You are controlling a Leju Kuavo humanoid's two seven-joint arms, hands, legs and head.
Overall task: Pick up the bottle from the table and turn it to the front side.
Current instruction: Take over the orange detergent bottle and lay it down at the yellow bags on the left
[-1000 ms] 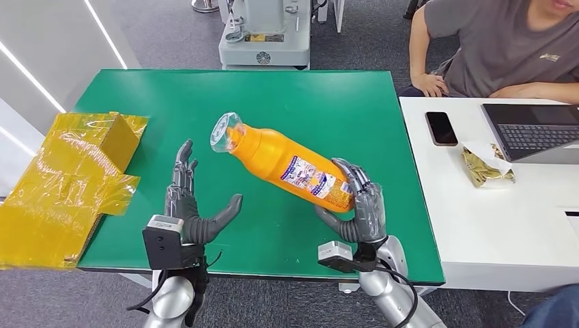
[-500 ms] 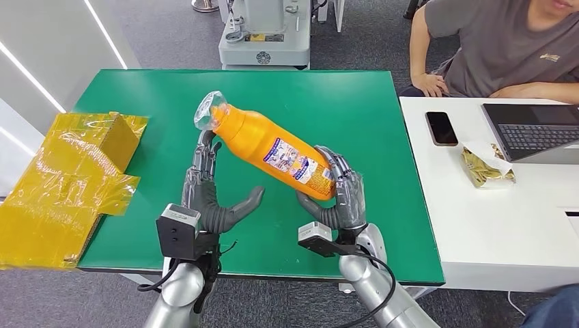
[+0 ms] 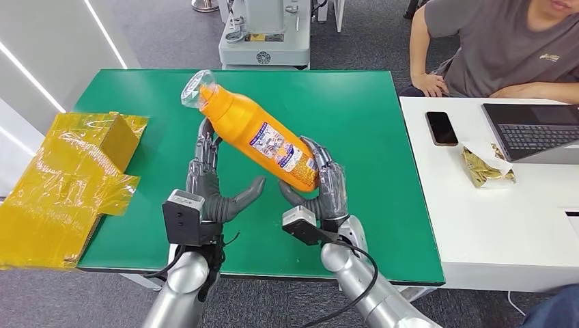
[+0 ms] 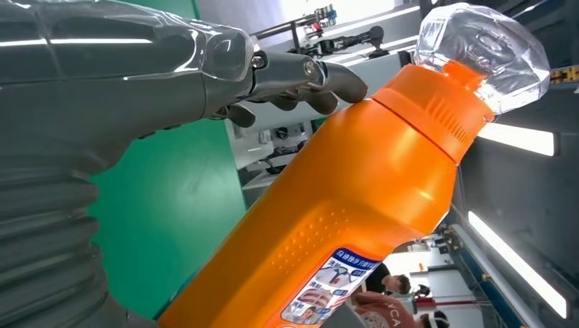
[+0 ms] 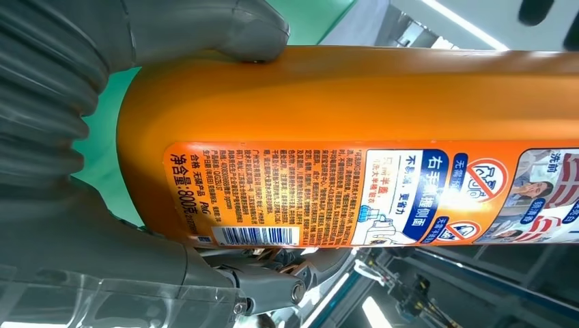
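Note:
An orange bottle (image 3: 259, 137) with a clear cap (image 3: 194, 89) and a printed label is held tilted above the green table (image 3: 362, 123), cap up and toward the far left. My right hand (image 3: 324, 188) grips its base, thumb on one side and fingers on the other, and the barcode label (image 5: 328, 198) faces the right wrist camera. My left hand (image 3: 212, 191) stands open beside the bottle with fingers stretched up under its neck and thumb apart. In the left wrist view the fingertips (image 4: 334, 75) lie close to the bottle's shoulder (image 4: 382, 157); whether they touch it I cannot tell.
A crumpled yellow-wrapped box (image 3: 68, 178) lies over the table's left edge. A white table (image 3: 491, 225) on the right carries a phone (image 3: 441, 128), a laptop (image 3: 532, 131) and a snack packet (image 3: 486, 166). A person (image 3: 505, 48) sits behind it. A grey machine (image 3: 266, 34) stands beyond the far edge.
My right hand has carried the bottle up and to the left, tilting it more upright. My left hand has moved in toward the bottle's neck.

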